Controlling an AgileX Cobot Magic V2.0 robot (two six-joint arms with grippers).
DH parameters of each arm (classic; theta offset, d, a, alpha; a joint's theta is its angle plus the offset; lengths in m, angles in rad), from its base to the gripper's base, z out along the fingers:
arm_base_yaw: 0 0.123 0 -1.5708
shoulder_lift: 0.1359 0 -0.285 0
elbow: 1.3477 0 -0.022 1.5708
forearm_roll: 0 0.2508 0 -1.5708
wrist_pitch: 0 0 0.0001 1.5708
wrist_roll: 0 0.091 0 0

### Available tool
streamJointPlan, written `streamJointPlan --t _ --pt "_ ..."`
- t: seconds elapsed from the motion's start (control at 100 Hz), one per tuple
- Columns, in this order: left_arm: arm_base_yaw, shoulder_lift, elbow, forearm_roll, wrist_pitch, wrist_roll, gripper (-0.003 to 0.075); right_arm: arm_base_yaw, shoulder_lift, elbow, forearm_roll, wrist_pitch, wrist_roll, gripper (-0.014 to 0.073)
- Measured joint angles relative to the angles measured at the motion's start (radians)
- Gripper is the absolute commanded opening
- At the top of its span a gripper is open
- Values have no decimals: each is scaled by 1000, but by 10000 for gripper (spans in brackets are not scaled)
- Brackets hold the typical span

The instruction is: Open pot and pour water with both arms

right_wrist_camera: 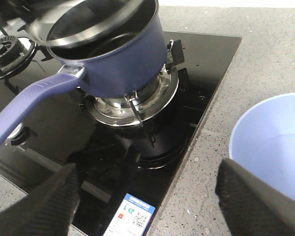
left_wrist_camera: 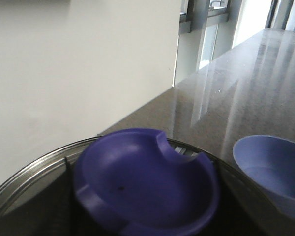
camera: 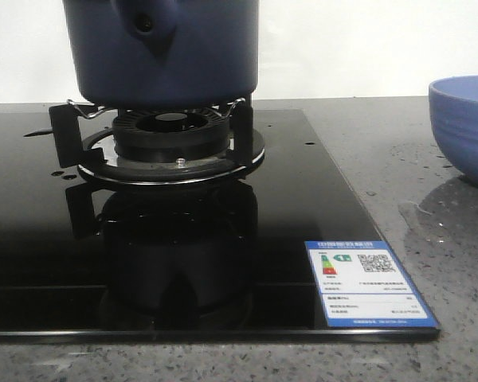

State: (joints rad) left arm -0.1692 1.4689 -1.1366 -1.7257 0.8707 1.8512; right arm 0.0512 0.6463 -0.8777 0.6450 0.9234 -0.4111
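The dark navy pot [camera: 163,56] stands on the gas burner [camera: 171,139], its handle lug [camera: 147,24] facing me. Seen from the right wrist, the pot [right_wrist_camera: 113,59] is uncovered, its inside is dark, and its long handle [right_wrist_camera: 29,103] sticks out to one side. The matching lid's knob shows blurred above the lid's steel rim [left_wrist_camera: 29,172]. It fills the spot where my left gripper's jaws are and the fingers show on both sides of it. My right gripper [right_wrist_camera: 152,206] is open above the stove's front edge, with nothing between its fingers.
A periwinkle bowl [camera: 466,127] sits on the grey counter to the right of the black glass stove; it also shows as the bowl [right_wrist_camera: 270,142] and the bowl [left_wrist_camera: 270,172] in both wrist views. A wet patch [camera: 418,211] lies beside it. A blue label [camera: 366,282] marks the stove's front right corner.
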Motion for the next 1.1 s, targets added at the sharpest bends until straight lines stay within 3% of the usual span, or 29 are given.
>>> streamJointPlan --t 0.34,0.65,0.8,0.98,1.1 --pt "158 -314 115 -3 -60 -122 285 0 0 0 0 -17 0 524" --pt "174 -600 360 15 -204 -159 285 0 70 -2 -11 -116 75 524" --pt "172 -657 391 15 -231 -170 284 -31 159 -70 -206 -100 217 524" --pt "131 -662 391 15 -253 -173 283 -118 263 -197 -500 53 442 524" --pt "113 -662 391 15 -256 -174 283 -139 310 -218 -574 89 497 524"
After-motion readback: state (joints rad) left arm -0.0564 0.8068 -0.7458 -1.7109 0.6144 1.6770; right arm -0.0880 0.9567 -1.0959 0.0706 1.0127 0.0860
